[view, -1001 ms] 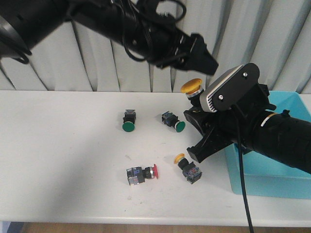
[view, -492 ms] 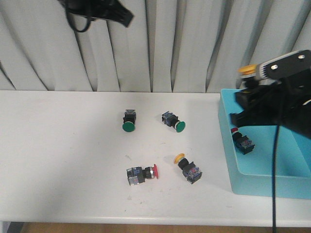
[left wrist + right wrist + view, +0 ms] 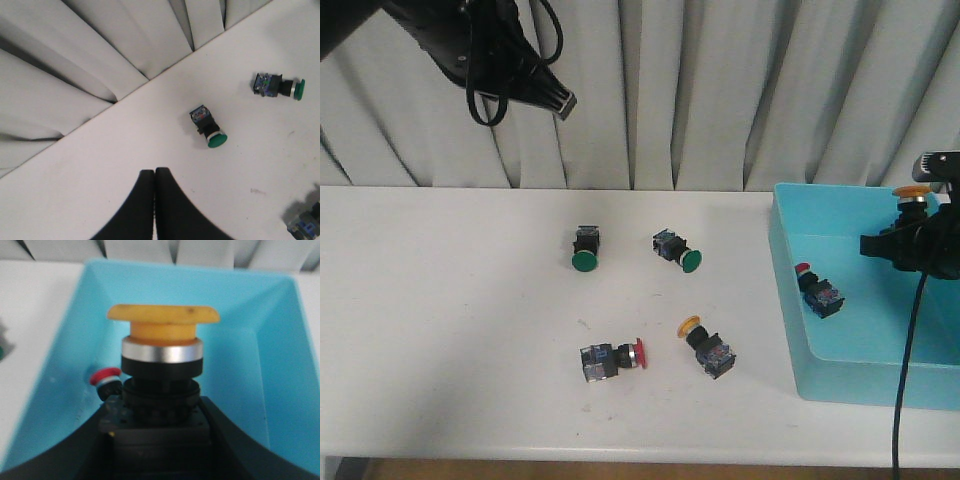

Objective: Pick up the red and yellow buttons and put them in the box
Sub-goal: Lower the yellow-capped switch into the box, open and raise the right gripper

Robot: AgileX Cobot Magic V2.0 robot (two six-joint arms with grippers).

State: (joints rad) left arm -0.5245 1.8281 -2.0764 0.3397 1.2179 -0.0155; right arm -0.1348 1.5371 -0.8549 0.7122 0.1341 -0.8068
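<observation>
Pleated curtains back the white desk. At the frame's right edge, the right claw hangs over the box, gripping a yellow button. Upper left, the left claw is raised, pinched closed, empty.

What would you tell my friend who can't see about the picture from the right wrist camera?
The right gripper holds a yellow button upright by its black body, over the blue box. A red button already lies inside the box, down beside the held one. White table shows outside the box's wall.
</observation>
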